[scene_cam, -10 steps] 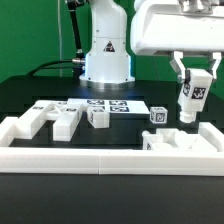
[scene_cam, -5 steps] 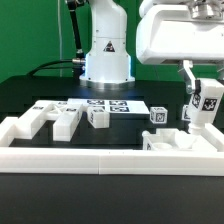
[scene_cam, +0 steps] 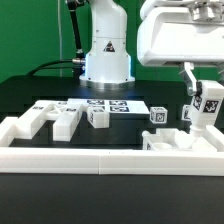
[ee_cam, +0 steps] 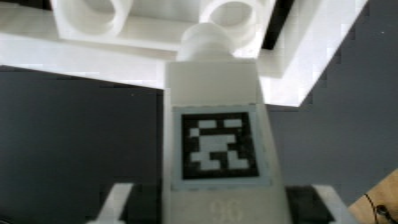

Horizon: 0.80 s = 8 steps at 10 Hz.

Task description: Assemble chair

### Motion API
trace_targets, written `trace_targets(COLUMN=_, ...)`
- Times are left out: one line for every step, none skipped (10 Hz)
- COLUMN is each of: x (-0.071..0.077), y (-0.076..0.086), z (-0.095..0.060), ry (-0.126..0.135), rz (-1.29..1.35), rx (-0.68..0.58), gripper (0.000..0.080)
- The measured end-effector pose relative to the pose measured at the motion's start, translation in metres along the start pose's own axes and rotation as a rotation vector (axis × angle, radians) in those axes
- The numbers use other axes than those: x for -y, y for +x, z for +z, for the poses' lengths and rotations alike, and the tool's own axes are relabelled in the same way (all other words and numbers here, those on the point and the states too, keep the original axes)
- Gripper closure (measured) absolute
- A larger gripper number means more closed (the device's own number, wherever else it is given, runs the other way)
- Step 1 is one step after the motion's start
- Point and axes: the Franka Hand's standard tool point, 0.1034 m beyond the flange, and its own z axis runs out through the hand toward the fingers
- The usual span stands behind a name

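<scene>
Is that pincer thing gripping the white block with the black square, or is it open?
Shut on it: in the wrist view the pincer presses against both sides of the white plastic tagged block.

Low exterior; wrist close along leg [ee_cam: 215,120]

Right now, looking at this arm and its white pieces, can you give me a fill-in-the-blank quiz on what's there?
The jaws are ___ on a long white chair part. The square tag on that part is black and ___. The wrist view shows ___ round holes in the white block beyond the part's tip. In the exterior view, the held part hangs at that view's ___.
Missing words: shut; white; two; right.
</scene>
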Motion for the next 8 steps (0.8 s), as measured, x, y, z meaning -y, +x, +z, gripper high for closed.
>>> trace_targets(x=0.002, y=0.002, z=0.001, ry=-0.001, rz=-0.003, rx=-0.022, gripper=0.0508)
trace_targets(x=0.004, y=0.000, z=0.004, ry=0.001, rz=-0.005, rx=-0.015, gripper=0.0508)
trace_targets(x=0.004, y=0.000, z=0.005, ry=-0.001, rz=-0.006, rx=-0.033, gripper=0.0508)
trace_targets(x=0.005, y=-0.003, z=0.009, ry=0.000, rz=-0.007, rx=-0.029, gripper=0.0508)
trace_targets(x=0.007, y=-0.002, z=0.011, ry=-0.002, rz=-0.009, rx=-0.056, gripper=0.0508)
trace_targets(x=0.008, y=-0.003, z=0.012, ry=0.000, rz=-0.011, rx=-0.053, gripper=0.0508)
trace_targets(x=0.010, y=-0.004, z=0.012, ry=0.001, rz=-0.014, rx=-0.052, gripper=0.0508)
trace_targets(x=0.012, y=-0.005, z=0.013, ry=0.002, rz=-0.016, rx=-0.050, gripper=0.0508)
